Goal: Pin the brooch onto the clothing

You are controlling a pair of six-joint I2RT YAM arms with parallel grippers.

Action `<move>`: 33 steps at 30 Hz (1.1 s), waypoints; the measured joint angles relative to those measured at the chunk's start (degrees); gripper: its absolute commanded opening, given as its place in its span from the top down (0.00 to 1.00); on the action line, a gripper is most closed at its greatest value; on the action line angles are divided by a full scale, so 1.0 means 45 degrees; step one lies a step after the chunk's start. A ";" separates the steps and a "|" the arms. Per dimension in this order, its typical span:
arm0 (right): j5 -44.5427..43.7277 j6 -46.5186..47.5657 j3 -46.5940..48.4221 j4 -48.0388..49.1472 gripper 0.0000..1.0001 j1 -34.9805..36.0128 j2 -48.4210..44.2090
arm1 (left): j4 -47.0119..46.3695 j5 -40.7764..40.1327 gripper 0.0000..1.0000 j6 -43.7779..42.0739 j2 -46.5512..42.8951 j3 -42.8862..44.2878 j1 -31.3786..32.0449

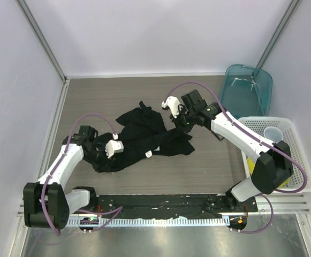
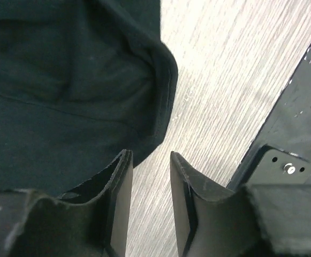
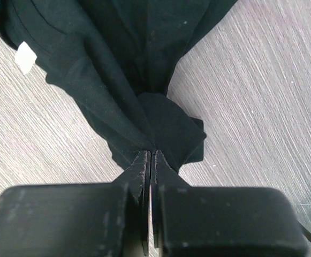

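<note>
Right tool (image 3: 151, 152) pinches clothing (image 3: 118, 80); left tool (image 2: 149, 155) spread, empty beside it. Pull gently, flatten on surface (image 2: 225, 80).

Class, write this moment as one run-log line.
left gripper: open, empty | right gripper: shut on black T-shirt | brooch: not visible

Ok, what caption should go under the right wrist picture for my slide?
Right claw pinching a bunched fold of the black T-shirt on the wood-grain table, white label at upper left.
</note>
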State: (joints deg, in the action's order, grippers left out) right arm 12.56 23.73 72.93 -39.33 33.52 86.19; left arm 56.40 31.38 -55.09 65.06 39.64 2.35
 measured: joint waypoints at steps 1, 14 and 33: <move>0.0005 -0.0005 -0.0049 0.0010 0.99 0.0000 0.0000 | -0.0053 -0.0170 0.52 -0.0146 -0.0019 -0.0267 0.0160; 0.0049 -0.0024 -0.0379 0.0121 0.99 0.0000 0.0000 | -0.0971 -0.0981 0.41 -0.0903 -0.0651 -0.1447 0.0733; 0.0112 0.0024 -0.0432 0.0117 0.99 0.0000 0.0019 | -0.2409 -0.2297 1.00 -0.0418 -0.0063 -0.1617 0.3400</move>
State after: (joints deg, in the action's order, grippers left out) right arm 13.06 23.83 70.98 -38.81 33.52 86.28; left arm 45.56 21.04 -56.97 64.77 32.36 17.65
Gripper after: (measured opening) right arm 0.015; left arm 0.062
